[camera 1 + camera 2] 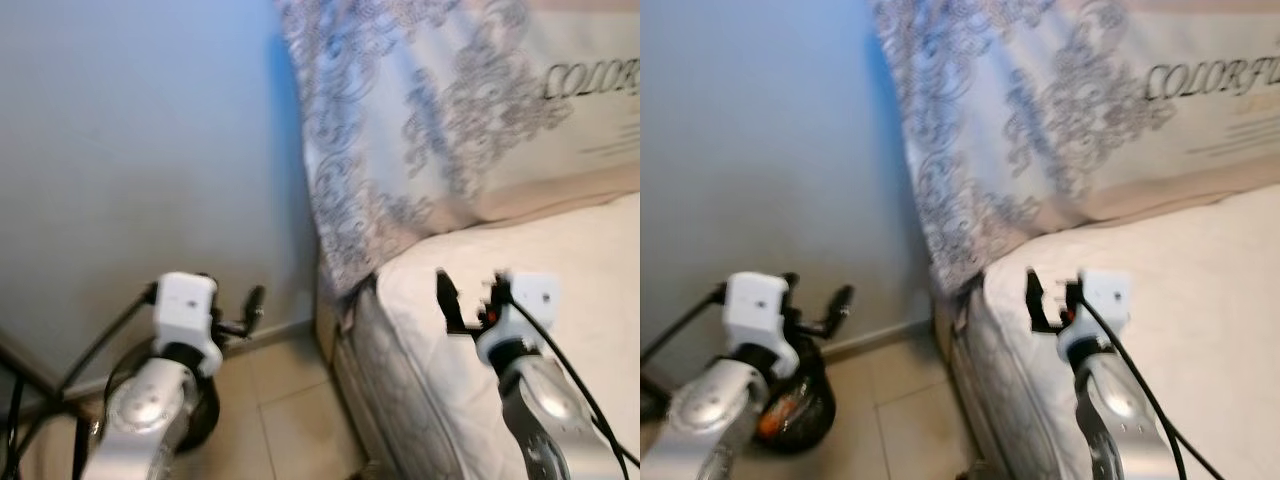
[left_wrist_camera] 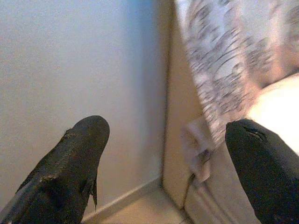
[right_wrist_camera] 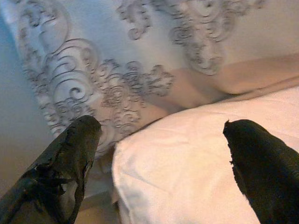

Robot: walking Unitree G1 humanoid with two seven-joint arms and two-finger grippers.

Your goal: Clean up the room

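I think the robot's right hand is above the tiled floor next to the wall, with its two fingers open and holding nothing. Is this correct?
Not quite. The right hand is above the cream mattress, not the tiled floor; the left eye view shows this, and the right wrist view shows the mattress between its fingers. The rest is correct: its fingers are open and hold nothing. The left hand is the one over the floor by the wall.

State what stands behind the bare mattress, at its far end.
A headboard, draped in a cloth patterned with grey swirls and printed lettering, stands upright behind the bare mattress, the cloth's lower edge meeting the flat mattress. Whatever is behind it is covered. The blue-grey wall runs alongside.
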